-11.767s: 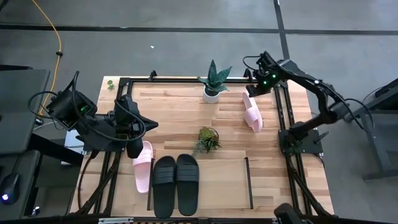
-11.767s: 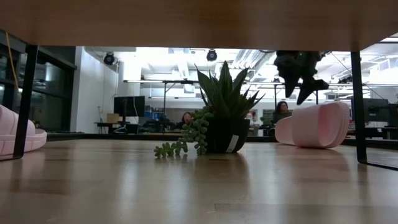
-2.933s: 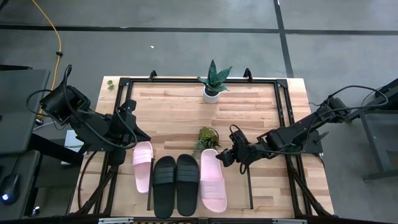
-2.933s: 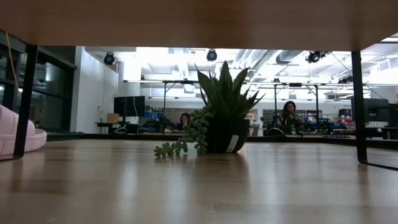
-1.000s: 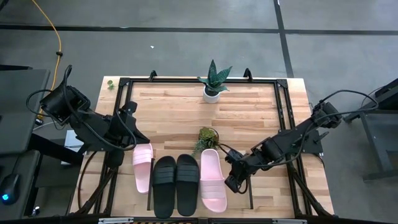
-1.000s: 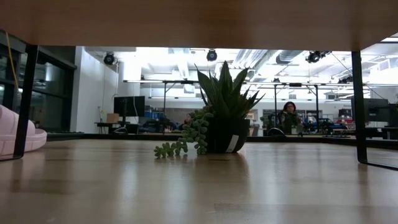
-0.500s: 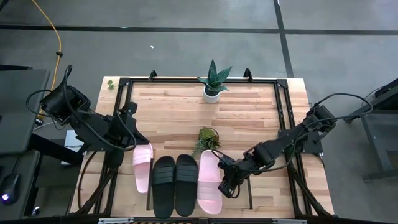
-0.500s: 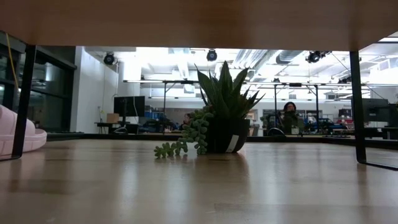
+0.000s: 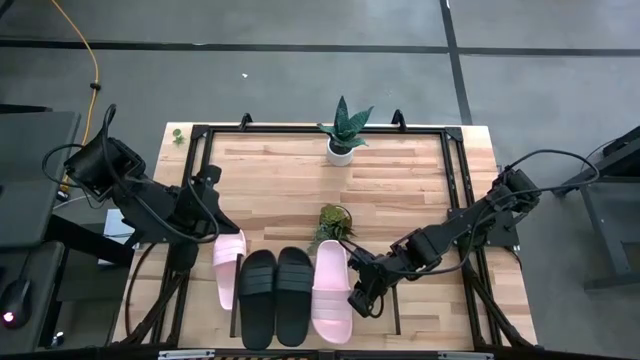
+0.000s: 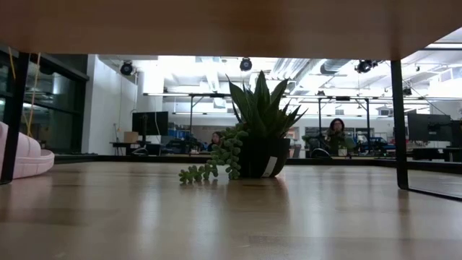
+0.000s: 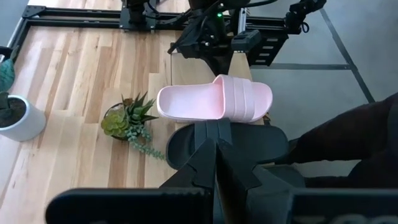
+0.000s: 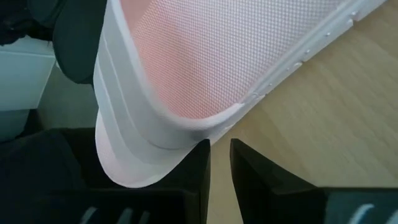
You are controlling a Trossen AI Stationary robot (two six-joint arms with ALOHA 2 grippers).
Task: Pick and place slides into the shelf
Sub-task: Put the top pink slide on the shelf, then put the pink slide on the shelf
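Touching pink slide (image 12: 186,74), right tool (image 9: 362,300)

Light plank table (image 9: 300,175), spiky plant in white pot (image 9: 342,130), small trailing succulent (image 9: 333,222), pink slide left of low shelf board (image 9: 372,325) bearing two black slides (image 9: 276,296), second pink slide (image 9: 331,288) abreast

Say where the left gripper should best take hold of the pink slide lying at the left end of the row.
Probably the ribbed strap of the left pink slide: it arches over the flat sole, giving two fingers something to close across. Come from above. The black slide crowds its inner edge, so a side approach looks cramped. The left gripper sits just beyond its far end.
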